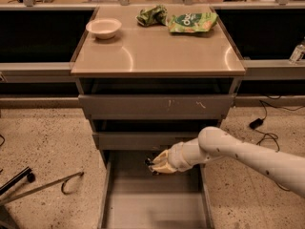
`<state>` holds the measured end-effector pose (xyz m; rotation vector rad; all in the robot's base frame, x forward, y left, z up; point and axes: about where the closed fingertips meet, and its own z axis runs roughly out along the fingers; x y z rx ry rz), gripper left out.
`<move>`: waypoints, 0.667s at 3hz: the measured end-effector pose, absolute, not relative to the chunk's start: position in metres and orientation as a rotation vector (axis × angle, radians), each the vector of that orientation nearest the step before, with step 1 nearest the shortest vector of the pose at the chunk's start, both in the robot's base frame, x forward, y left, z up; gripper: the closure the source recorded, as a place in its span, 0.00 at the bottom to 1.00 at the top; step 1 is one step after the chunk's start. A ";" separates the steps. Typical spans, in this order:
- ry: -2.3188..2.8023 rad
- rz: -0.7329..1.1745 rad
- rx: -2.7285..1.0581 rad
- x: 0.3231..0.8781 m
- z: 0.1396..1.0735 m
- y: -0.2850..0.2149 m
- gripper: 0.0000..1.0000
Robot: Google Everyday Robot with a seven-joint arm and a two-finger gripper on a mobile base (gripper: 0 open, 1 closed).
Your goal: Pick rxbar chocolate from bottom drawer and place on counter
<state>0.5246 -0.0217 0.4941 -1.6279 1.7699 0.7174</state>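
My gripper [154, 165] is at the drawer's [152, 209] back; its grip state, I cannot tell. Bar unseen; likely light, flat, slick, so pinch across its width.

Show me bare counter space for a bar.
The counter is bare in front, from bowl and bag to its front edge; so is the gap between bowl and wrapper. Back right is crowded. The gripper is low, over the bottom drawer.

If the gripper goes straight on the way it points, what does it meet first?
Likely the left wall of the bottom drawer; the gripper is inside it, pointing left. Depth is unclear.
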 end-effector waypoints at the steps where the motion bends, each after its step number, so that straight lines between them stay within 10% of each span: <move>1: 1.627 0.694 -1.677 0.536 0.607 -0.014 1.00; 2: 1.496 0.701 -1.748 0.545 0.710 -0.002 1.00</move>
